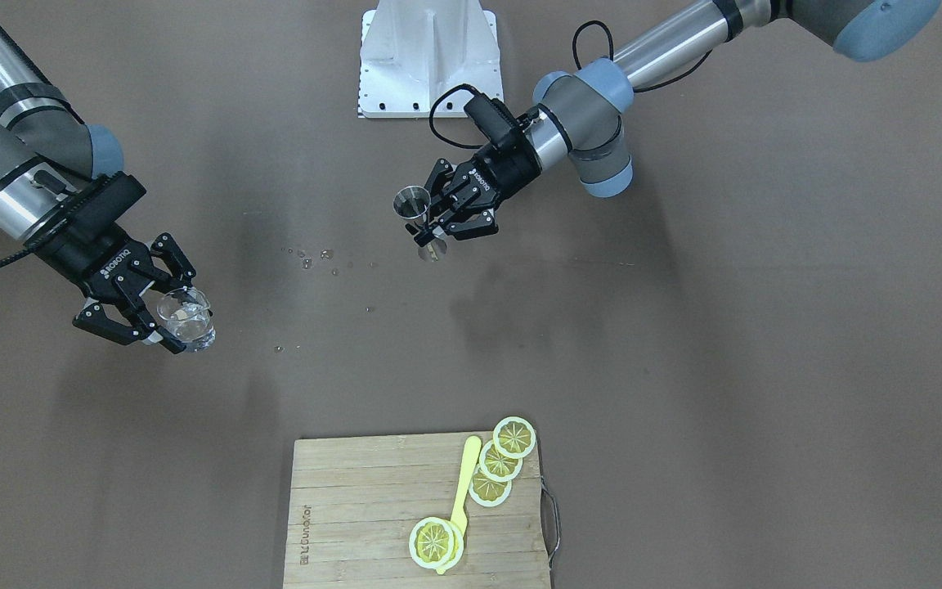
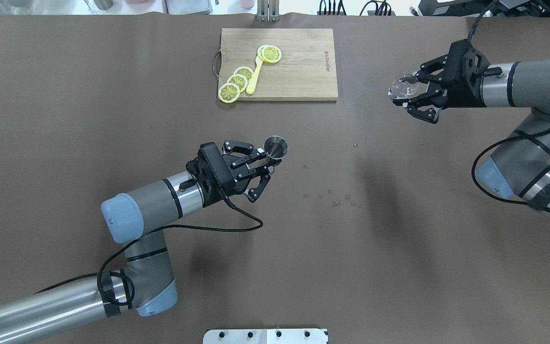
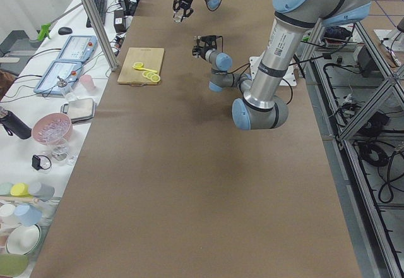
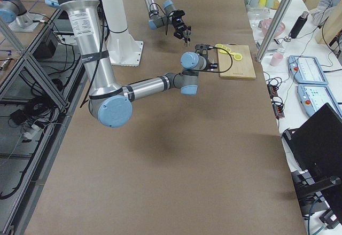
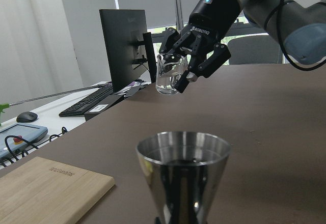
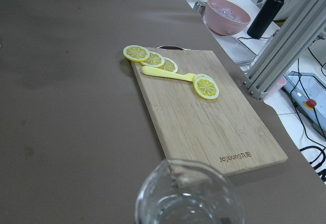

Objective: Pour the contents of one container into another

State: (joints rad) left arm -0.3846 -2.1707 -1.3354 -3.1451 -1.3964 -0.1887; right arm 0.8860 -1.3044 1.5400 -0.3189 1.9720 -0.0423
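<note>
My right gripper (image 2: 411,98) is shut on the small clear glass cup (image 2: 403,86), held upright above the table at the right; the front view shows the cup (image 1: 186,319) with clear liquid in it. The cup's rim (image 6: 188,196) fills the bottom of the right wrist view. My left gripper (image 2: 266,166) is shut on the waist of the steel jigger (image 2: 275,146), upright above the table's middle. In the left wrist view the jigger (image 5: 182,175) stands in front, with the cup (image 5: 169,74) far beyond it. The two containers are well apart.
A wooden cutting board (image 2: 299,67) at the table's far side carries lemon slices (image 2: 237,82) and a yellow utensil (image 2: 254,76). Water droplets (image 2: 336,199) dot the table between the arms. The white robot base (image 1: 430,57) stands at the near edge.
</note>
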